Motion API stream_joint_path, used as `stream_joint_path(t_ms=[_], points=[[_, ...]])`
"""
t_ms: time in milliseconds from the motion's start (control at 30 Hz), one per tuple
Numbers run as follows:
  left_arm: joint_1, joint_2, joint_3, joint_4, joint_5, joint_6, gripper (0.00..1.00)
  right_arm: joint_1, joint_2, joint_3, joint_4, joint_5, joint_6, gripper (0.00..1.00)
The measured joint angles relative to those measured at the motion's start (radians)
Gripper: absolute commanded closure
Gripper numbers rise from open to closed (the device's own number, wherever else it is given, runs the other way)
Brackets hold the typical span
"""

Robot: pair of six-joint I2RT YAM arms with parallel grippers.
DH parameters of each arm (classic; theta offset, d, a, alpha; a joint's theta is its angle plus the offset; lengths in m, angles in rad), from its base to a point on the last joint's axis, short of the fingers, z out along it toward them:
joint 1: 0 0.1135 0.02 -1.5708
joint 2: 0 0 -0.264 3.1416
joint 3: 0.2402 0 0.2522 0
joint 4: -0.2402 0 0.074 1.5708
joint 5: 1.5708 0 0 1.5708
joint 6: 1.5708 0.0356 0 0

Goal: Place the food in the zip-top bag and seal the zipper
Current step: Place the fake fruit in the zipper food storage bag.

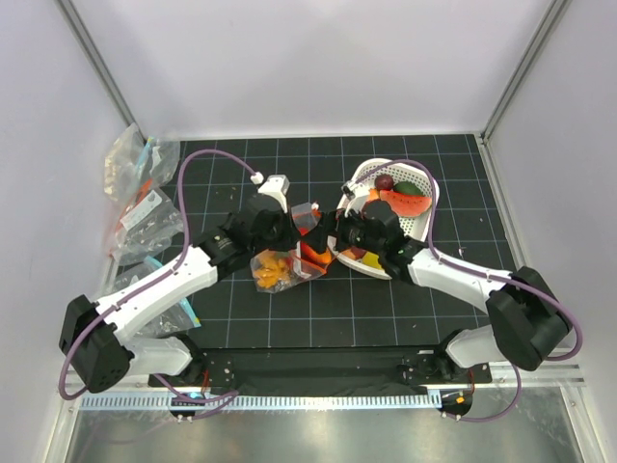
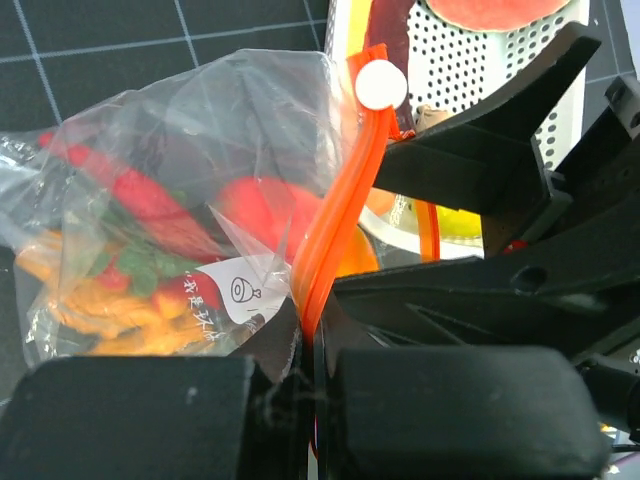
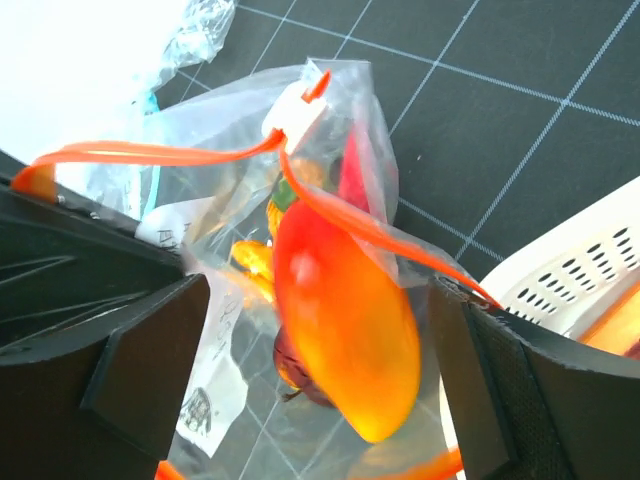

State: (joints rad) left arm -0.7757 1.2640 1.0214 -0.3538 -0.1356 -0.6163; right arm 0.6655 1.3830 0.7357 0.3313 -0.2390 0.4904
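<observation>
The clear zip-top bag [image 1: 280,268] lies at the table's middle between both grippers, holding a red chili [image 2: 140,195], orange pieces [image 2: 110,315] and green bits. My left gripper [image 2: 312,330] is shut on the orange zipper [image 2: 340,200] strip, below its white slider [image 2: 381,86]. My right gripper [image 3: 320,300] is wide open at the bag's mouth. A blurred orange-red mango-like food [image 3: 345,310] sits between its fingers, touching neither, with a dark purple piece [image 3: 300,375] beneath it. The two zipper strips [image 3: 150,152] are spread apart. In the top view the left gripper [image 1: 289,231] and the right gripper [image 1: 337,236] almost meet.
The white lattice basket [image 1: 424,183] stands just right of the bag with a red slice [image 1: 405,203] and a dark round piece [image 1: 384,181] in it; its wall shows close by [image 3: 590,270]. Clear bags with teal marks [image 1: 145,193] lie at the far left by the wall.
</observation>
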Motion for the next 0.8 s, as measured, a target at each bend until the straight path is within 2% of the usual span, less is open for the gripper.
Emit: stream_joint_path(t_ms=[100, 433, 567, 600, 633, 800], points=[[0.0, -0.008, -0.004, 0.005, -0.021, -0.002, 1.0, 0.005, -0.006, 0.002, -0.011, 0.003, -0.014, 0.01], [0.021, 0.059, 0.005, -0.032, -0.071, -0.012, 1.0, 0.015, -0.102, 0.002, -0.026, 0.008, -0.048, 0.11], [0.045, 0.057, 0.005, -0.041, -0.088, -0.036, 1.0, 0.015, -0.152, 0.001, -0.039, 0.068, -0.066, 0.21], [0.053, 0.054, 0.004, -0.041, -0.091, -0.042, 1.0, 0.015, -0.164, 0.001, -0.048, 0.093, -0.069, 0.27], [0.06, 0.045, 0.0, -0.04, -0.095, -0.051, 1.0, 0.015, -0.175, 0.001, -0.057, 0.116, -0.072, 0.29], [0.074, -0.097, -0.088, -0.019, -0.14, -0.08, 0.99, 0.015, -0.187, 0.001, -0.097, 0.2, -0.078, 0.34]])
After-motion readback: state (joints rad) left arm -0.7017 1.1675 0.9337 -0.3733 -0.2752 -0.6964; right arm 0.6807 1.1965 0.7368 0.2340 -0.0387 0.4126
